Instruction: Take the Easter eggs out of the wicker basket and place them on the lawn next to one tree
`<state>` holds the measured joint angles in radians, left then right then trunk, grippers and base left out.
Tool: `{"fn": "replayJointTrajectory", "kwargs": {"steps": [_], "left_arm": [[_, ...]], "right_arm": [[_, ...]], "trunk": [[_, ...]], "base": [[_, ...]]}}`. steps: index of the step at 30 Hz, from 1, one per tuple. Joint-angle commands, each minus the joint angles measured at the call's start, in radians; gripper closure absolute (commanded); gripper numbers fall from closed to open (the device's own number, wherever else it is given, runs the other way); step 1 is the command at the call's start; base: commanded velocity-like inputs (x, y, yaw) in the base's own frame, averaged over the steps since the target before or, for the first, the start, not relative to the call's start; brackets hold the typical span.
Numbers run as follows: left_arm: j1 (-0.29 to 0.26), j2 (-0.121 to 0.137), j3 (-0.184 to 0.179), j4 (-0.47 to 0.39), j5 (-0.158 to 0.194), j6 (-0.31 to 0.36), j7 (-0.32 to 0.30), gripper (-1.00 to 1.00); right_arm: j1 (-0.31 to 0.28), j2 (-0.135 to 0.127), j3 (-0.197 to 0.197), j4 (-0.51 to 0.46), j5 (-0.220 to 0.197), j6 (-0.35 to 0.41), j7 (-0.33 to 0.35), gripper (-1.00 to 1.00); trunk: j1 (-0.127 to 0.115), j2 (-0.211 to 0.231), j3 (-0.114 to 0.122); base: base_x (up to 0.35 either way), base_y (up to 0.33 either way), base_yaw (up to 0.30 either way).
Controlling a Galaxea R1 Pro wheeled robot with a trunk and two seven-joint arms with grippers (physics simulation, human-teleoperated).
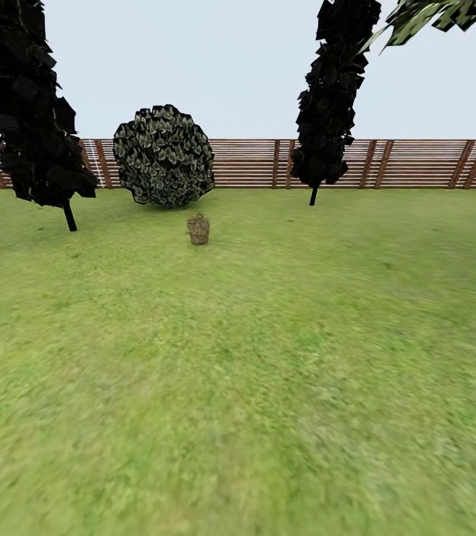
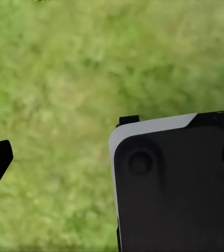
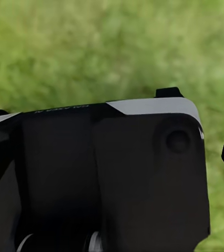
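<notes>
Basket: small tan-brown woven wicker basket [image 1: 198,229] stands upright on the grass, left of centre in the head view, just below the bush; contents too small to tell
Lawn: wide bright green lawn [image 1: 282,372] fills the lower two thirds
Bush: round dark leafy bush [image 1: 164,155] behind the basket
Trees: dark thin-stemmed trees at upper left [image 1: 29,104] and upper centre-right [image 1: 332,89]
Fence: brown horizontal-slat wooden fence [image 1: 409,164] across the middle
Grippers: wrist views show black-and-white housings over grass; I cannot tell how either pair of jaws stands
</notes>
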<state>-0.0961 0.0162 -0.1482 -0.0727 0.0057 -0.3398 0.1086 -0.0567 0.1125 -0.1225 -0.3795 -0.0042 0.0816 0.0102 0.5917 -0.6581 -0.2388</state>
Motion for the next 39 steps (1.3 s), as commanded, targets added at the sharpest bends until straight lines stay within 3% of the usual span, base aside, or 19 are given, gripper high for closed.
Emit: {"fn": "replayJointTrajectory", "kwargs": {"steps": [1,22,39], "left_arm": [[-0.001,0.000,-0.008,0.001,0.000,-0.003,0.006,-1.00],[-0.002,-0.001,-0.008,0.002,-0.005,0.013,0.006,-1.00],[-0.004,-0.001,-0.010,-0.001,-0.002,0.110,-0.052,-1.00]], "right_arm": [[0.000,0.001,-0.005,-0.002,0.000,0.006,0.001,-1.00],[0.000,0.002,-0.005,-0.002,-0.001,0.006,0.002,-1.00],[0.000,0.001,-0.006,-0.002,-0.001,0.006,0.001,-1.00]], "trunk": [[-0.004,0.006,0.002],[-0.084,0.153,0.068],[-0.142,0.258,0.115]], "base": [[0.000,0.000,0.000],[0.000,0.000,0.000],[0.000,0.000,0.000]]}}
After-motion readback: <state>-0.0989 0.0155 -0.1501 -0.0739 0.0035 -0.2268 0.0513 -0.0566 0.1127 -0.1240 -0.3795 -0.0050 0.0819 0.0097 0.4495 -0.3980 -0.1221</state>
